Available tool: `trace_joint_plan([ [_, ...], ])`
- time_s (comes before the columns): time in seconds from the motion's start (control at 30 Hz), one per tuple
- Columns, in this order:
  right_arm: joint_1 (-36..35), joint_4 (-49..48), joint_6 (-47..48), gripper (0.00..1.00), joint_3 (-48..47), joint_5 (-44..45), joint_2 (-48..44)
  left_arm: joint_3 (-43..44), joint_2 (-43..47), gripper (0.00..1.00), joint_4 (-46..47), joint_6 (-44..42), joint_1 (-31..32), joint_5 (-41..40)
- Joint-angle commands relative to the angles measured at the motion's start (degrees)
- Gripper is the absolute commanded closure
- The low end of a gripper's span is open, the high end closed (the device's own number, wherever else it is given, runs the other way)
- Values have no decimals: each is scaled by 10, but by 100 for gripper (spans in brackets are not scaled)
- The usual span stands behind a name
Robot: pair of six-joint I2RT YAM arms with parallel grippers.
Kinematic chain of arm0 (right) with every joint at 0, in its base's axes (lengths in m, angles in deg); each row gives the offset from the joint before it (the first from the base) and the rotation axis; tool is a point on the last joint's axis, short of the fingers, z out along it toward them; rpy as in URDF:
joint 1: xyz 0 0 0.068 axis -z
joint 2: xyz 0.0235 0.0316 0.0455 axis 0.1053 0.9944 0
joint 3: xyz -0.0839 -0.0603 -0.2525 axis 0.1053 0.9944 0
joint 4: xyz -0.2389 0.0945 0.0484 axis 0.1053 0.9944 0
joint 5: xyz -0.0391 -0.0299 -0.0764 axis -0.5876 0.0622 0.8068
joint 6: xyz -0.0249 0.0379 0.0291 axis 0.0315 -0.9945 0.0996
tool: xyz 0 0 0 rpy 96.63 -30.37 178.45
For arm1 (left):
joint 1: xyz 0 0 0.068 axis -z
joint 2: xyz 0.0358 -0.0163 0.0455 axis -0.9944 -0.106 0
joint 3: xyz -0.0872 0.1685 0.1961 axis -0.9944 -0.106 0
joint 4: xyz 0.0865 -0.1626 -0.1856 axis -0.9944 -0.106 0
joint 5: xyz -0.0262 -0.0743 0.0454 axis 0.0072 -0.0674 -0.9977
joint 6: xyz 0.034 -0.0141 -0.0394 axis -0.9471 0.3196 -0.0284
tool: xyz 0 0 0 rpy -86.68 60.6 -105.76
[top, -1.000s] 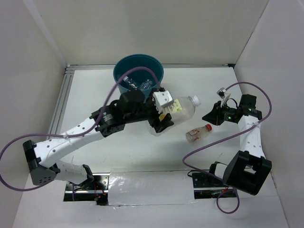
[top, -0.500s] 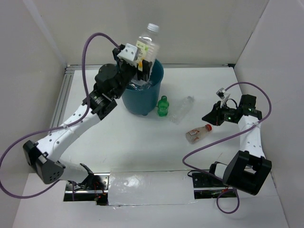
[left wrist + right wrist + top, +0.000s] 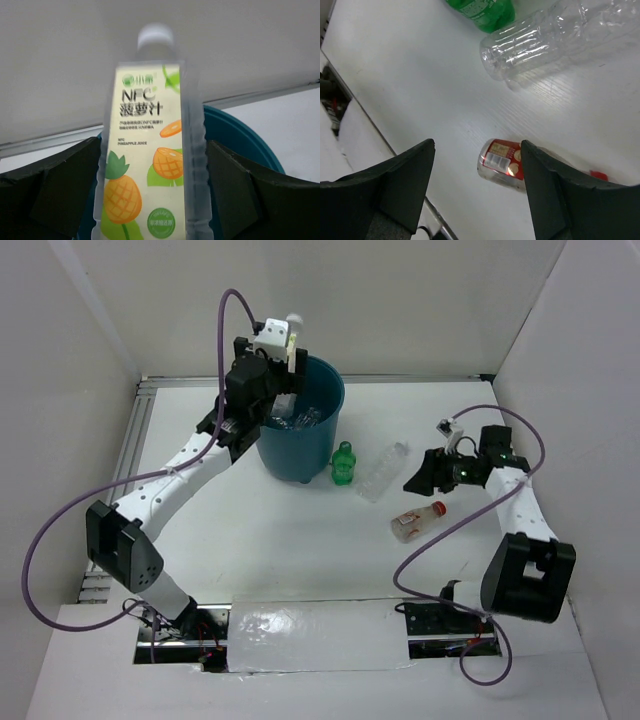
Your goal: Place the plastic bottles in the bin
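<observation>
The white-orange-green pineapple juice bottle [image 3: 150, 120] stands between the fingers of my left gripper [image 3: 154, 150], which are wide open, above the dark teal bin [image 3: 240, 130]. From above, only its cap [image 3: 293, 317] shows over the left gripper [image 3: 285, 340], at the rim of the bin [image 3: 335, 390]. Clear bottles [image 3: 300, 418] lie inside the bin. My right gripper [image 3: 477, 145] is open above the lying red-capped bottle [image 3: 502, 160], without touching it. In the top view the right gripper [image 3: 420, 480] hangs just above the red-capped bottle [image 3: 418, 521].
A small green bottle [image 3: 343, 464] stands right beside the bin's base. A clear water bottle [image 3: 385, 470] lies to its right, close to my right gripper. Both the green bottle [image 3: 480, 10] and the clear bottle [image 3: 555, 35] show in the right wrist view. White walls close in the table.
My left arm lifted the juice bottle up over the bin's rim. My right gripper opened and moved left toward the clear bottle.
</observation>
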Motion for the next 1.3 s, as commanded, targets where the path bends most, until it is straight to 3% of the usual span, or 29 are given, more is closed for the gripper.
trace_joint_plan([
  [0.0,-38,-132,-222,24,-33,55,54,44,23,0,40,8,12,-14],
  [0.13,-80,-194,-378,22,-71,139,126,7,79,0,64,-49,57,-19],
  [0.2,-94,-205,-411,19,-83,168,161,-26,111,0,83,-62,70,-29],
  [0.27,-101,-222,-450,12,-88,186,175,-31,117,0,83,-67,70,-43],
  [0.3,-108,-242,-470,1,-88,202,183,-31,117,0,61,-67,65,-48],
  [0.47,-141,-263,-496,0,-101,250,232,-75,168,0,40,-23,82,-27],
  [0.63,-164,-289,-533,0,-127,293,305,-168,254,0,6,13,181,-32],
  [0.77,-182,-258,-568,1,-167,367,365,-244,321,0,-38,55,265,-100],
  [0.9,-188,-249,-568,12,-177,400,381,-308,376,0,-89,118,316,-145],
  [1.0,-182,-256,-568,33,-169,392,383,-334,409,0,-140,187,324,-152],
  [1.03,-174,-256,-568,44,-169,378,371,-356,426,0,-148,202,324,-146],
  [1.17,-141,-240,-529,65,-182,341,320,-420,460,0,-179,265,324,-114],
  [1.27,-124,-217,-468,79,-247,297,283,-468,471,2,-199,307,324,-102],
])
